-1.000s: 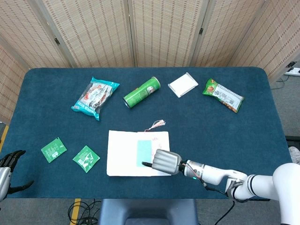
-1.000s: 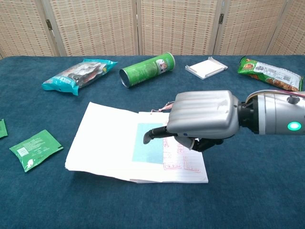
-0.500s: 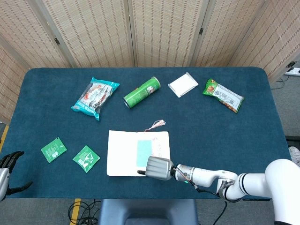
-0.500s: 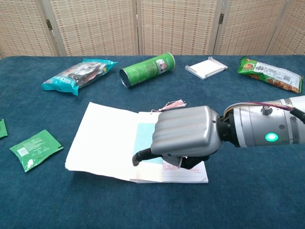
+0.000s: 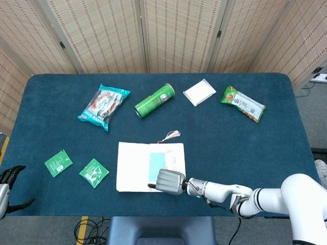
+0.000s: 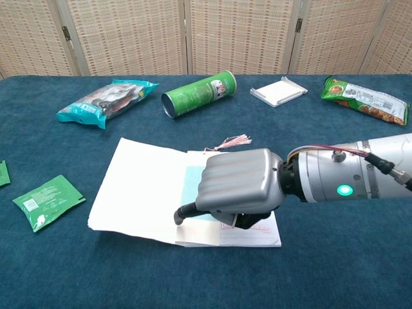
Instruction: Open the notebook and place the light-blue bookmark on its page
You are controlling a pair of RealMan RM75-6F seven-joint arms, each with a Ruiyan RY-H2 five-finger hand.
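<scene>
The notebook (image 5: 133, 166) (image 6: 138, 187) lies open near the table's front edge. A light-blue bookmark (image 5: 156, 161) (image 6: 192, 182) lies flat on its right page, and a pink tassel (image 5: 172, 135) (image 6: 233, 141) trails off the far edge. My right hand (image 5: 168, 182) (image 6: 238, 187) hovers low over the notebook's near edge, hiding the bookmark's lower end. One finger (image 6: 185, 212) sticks out to the left by the page; the others are curled under and hold nothing. My left hand (image 5: 10, 181) hangs over the table's front-left corner with fingers apart.
A green chips can (image 5: 154, 100) lies on its side at the back. A blue snack bag (image 5: 103, 106) is left of it, a white box (image 5: 199, 92) and a green snack packet (image 5: 243, 103) to its right. Two green sachets (image 5: 58, 163) (image 5: 94, 172) lie left of the notebook.
My right hand has slid left and toward the notebook's near edge, now covering the bookmark's lower end. The bookmark and notebook stay put. The left hand has barely moved.
</scene>
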